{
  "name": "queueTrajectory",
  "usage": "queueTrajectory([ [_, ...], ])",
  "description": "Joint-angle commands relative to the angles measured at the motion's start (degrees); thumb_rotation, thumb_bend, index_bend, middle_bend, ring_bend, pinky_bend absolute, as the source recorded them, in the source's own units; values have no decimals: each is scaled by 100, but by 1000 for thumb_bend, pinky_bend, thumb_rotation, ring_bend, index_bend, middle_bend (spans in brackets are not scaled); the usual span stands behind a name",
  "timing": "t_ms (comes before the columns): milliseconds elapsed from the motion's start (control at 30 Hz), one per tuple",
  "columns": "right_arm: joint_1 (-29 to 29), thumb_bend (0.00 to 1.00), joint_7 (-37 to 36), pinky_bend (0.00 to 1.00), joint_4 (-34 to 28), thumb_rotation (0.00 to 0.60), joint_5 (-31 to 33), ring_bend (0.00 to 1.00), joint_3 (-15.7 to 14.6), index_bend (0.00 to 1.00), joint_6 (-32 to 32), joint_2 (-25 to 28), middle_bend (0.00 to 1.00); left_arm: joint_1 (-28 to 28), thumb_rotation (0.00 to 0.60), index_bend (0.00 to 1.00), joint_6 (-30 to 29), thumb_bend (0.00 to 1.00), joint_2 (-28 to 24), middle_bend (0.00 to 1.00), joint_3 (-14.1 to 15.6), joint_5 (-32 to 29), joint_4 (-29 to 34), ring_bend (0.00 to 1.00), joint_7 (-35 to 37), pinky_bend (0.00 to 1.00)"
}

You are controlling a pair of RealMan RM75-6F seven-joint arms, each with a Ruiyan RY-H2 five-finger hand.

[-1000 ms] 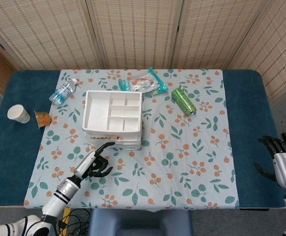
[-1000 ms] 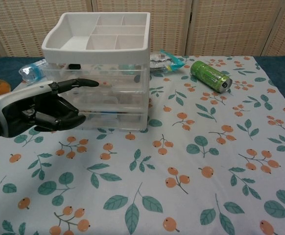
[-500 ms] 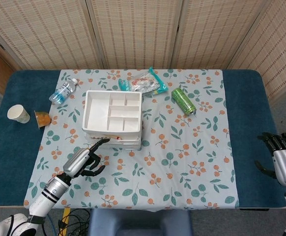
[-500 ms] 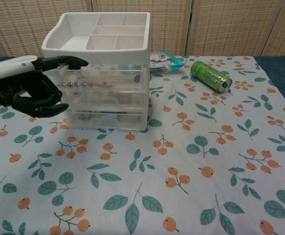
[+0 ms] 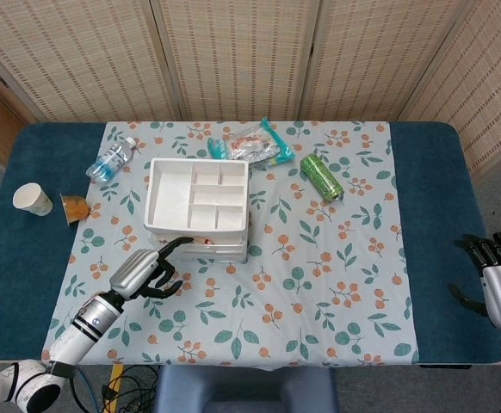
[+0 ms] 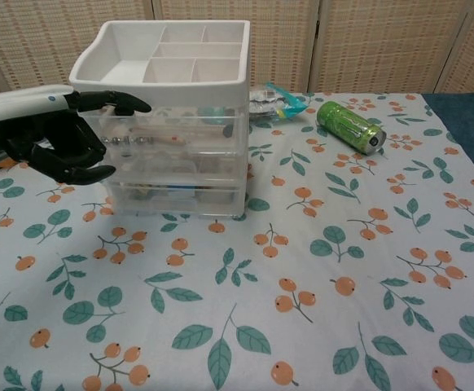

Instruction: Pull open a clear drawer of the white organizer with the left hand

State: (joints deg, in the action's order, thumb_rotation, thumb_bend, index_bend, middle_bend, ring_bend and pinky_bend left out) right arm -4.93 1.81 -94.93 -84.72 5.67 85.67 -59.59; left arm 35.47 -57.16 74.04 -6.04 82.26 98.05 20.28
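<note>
I have the left hand (image 6: 54, 134) up against the front left corner of the white organizer (image 5: 198, 197), which stands on the floral cloth (image 5: 319, 284) a little left of the counter's middle. In the chest view one dark finger (image 6: 123, 103) stretches out straight along the upper edge of the top clear drawer (image 6: 176, 130), just under the white tray rim, and the other fingers curl in below it, beside the drawer stack. I cannot tell whether the outstretched finger is hooked on the drawer front or merely laid against it, and I see nothing clasped in the curled fingers. From the head view the left hand (image 5: 147, 271) sits at the near left corner of the organizer, its fingertip reaching toward the drawer fronts.

The drawers look flush with one another in the chest view; none stands clearly proud of the stack. Small items show through the clear fronts, too blurred for me to name.

My right hand (image 5: 498, 288) hangs off the far right edge of the counter (image 5: 440, 215), over the blue surface, fingers apart and holding nothing.

Behind the organizer lies a snack packet (image 5: 250, 148), and to its right a green can (image 5: 321, 177) on its side. To the left lie a water bottle (image 5: 111, 160), a paper cup (image 5: 33, 199) and a small orange cup (image 5: 75, 207).
</note>
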Motion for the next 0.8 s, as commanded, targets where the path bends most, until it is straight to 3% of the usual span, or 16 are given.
queueTrajectory([
  [33,4,244,-14,215,8,600,7,222,-2,218,-1,-5,187,27,600,115,36,381,6,873,-29,-77,-17,999,-60,1000],
  [800,55,244,-177,215,177,600,85,222,-12,219,-1,-102,187,375,600,245,601,382,-360,884,-114,-106,129,1000,147,1000],
])
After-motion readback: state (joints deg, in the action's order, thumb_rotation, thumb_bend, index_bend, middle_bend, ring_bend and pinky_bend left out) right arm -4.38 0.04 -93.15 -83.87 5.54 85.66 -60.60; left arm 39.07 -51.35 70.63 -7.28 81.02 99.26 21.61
